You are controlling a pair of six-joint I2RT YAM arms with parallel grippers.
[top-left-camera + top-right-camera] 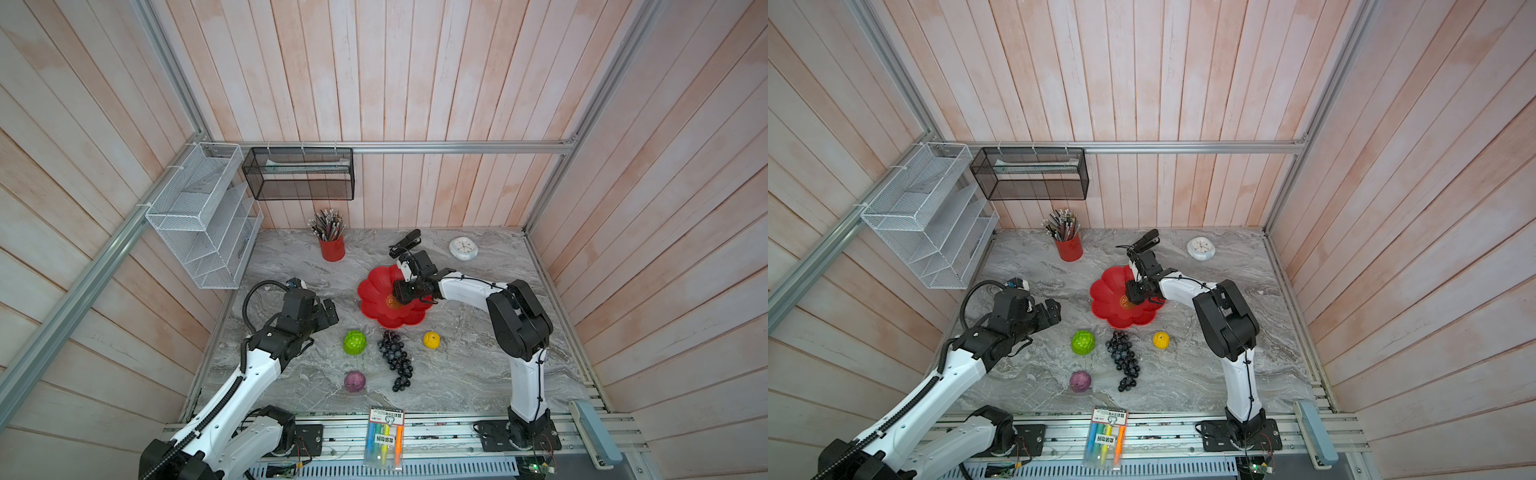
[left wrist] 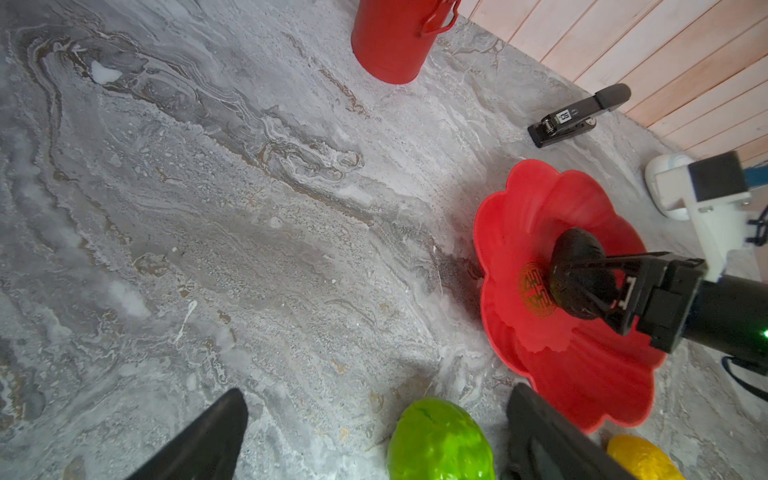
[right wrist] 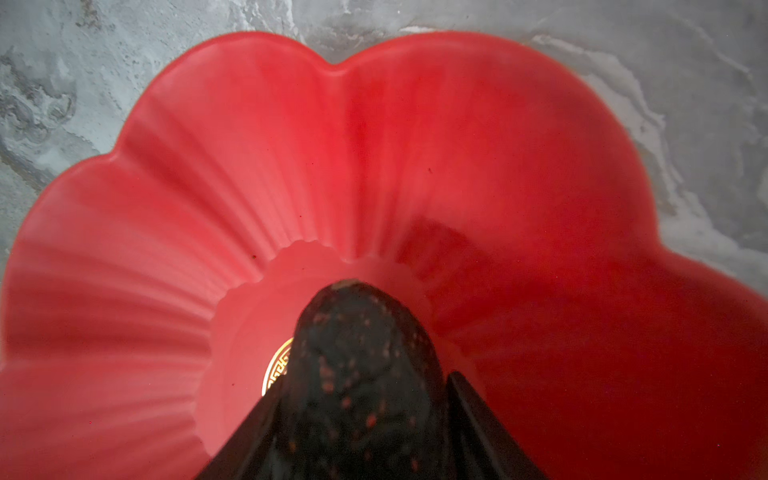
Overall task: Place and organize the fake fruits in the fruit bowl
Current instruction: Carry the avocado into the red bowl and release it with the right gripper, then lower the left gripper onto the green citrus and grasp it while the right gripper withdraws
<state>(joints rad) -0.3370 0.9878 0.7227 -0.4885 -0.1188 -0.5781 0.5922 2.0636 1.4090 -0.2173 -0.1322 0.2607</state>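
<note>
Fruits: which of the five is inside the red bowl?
The avocado, between the fingers of the right gripper. The green ball, purple ball, yellow fruit and grapes lie outside on the table.

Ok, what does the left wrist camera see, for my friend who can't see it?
The right gripper straddles a dark avocado in the red fruit bowl on a grey marble table. A bumpy green ball and a yellow fruit lie outside the bowl; a red pencil cup stands farther off.

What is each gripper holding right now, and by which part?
Left gripper: open, holding nothing. Right gripper: its jaws flank the avocado across its wide body, down in the fruit bowl; whether they actually press on it cannot be told.
</note>
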